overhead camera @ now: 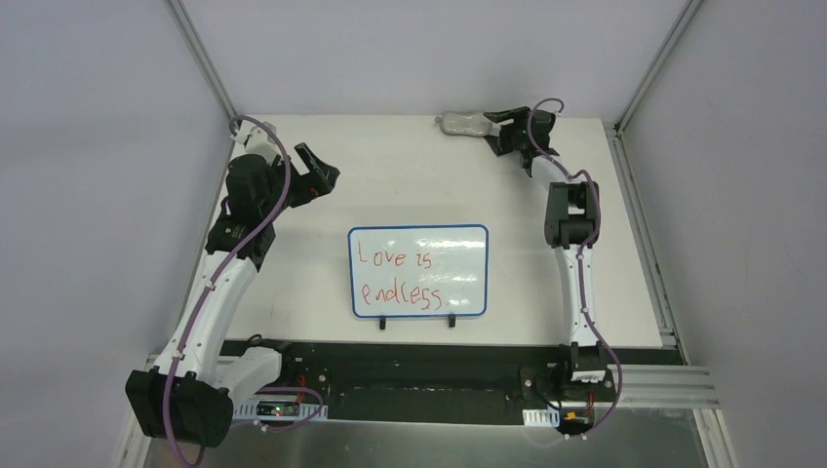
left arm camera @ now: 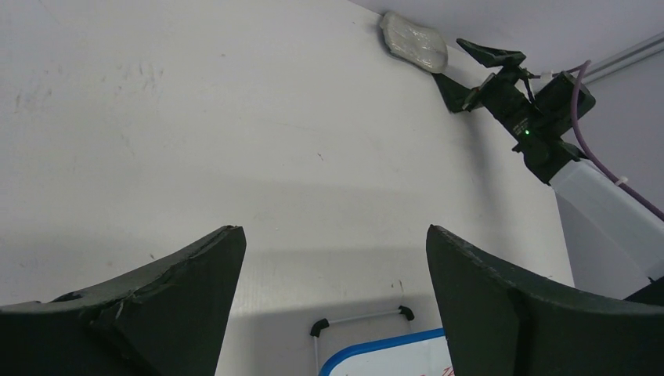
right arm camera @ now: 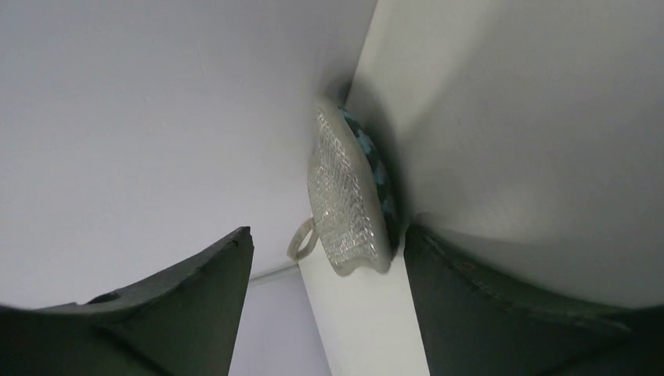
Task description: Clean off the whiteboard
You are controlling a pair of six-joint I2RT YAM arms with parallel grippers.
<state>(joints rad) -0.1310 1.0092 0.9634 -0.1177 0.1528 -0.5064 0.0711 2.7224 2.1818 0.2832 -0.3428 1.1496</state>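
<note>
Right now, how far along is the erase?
Nothing erased: the whiteboard shows its full red writing. In hand: right pincer open, lined up on the eraser pad at the table's far edge, not yet shut on it. Left pincer open, holding nothing. Left: grasp, carry, wipe.

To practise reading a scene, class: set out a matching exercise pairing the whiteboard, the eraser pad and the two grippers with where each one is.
1 whiteboard
2 eraser pad
3 left gripper
4 right gripper

A open, at the eraser pad
B far edge of the table
C middle of the table, written on
D open, over the table's left side

Pairs: 1-C, 2-B, 3-D, 4-A
</note>
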